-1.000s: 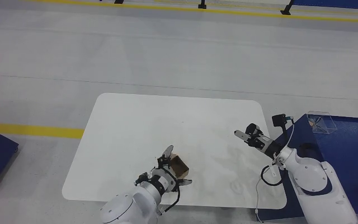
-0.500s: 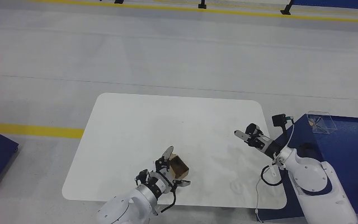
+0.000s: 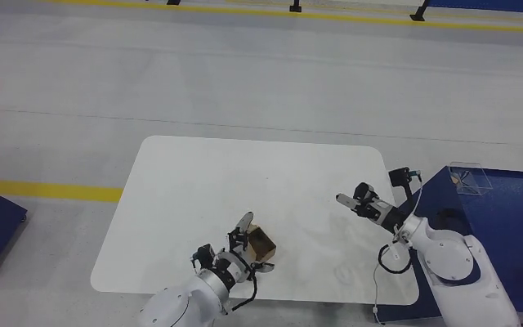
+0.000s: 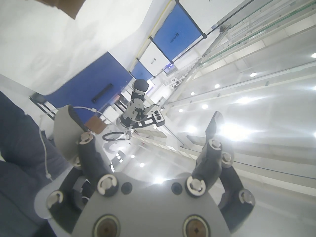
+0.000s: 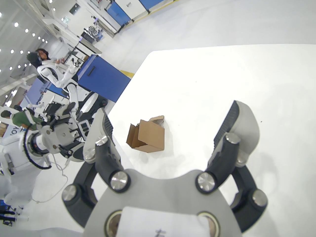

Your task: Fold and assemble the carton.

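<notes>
Top view shows a white table (image 3: 212,188) with rounded corners. On it, near the robot's edge and left of middle, a small brown carton (image 3: 262,241) stands with its open end up, partly formed into a box. From the right wrist view the upper end is open, with loose flaps (image 5: 132,134) standing out from it. The left gripper (image 4: 140,112) hangs high over the carton with its fingers spread wide and nothing between them. The right gripper (image 5: 169,108), likewise spread and empty, hangs well apart over the table's right side, aimed at the carton. The step in hand looks like closing that open end. To do it well, I would judge that the left gripper should press one flap in at a time along its crease. The right gripper should come across first and brace the closed side, since light card like this will likely slide or collapse under a one-sided push. Some things are hard to make out. The left wrist view cuts the carton off at a corner. From above, a finger appears on each side of the carton, yet both hang above it. The face resting on the table is hidden.
</notes>
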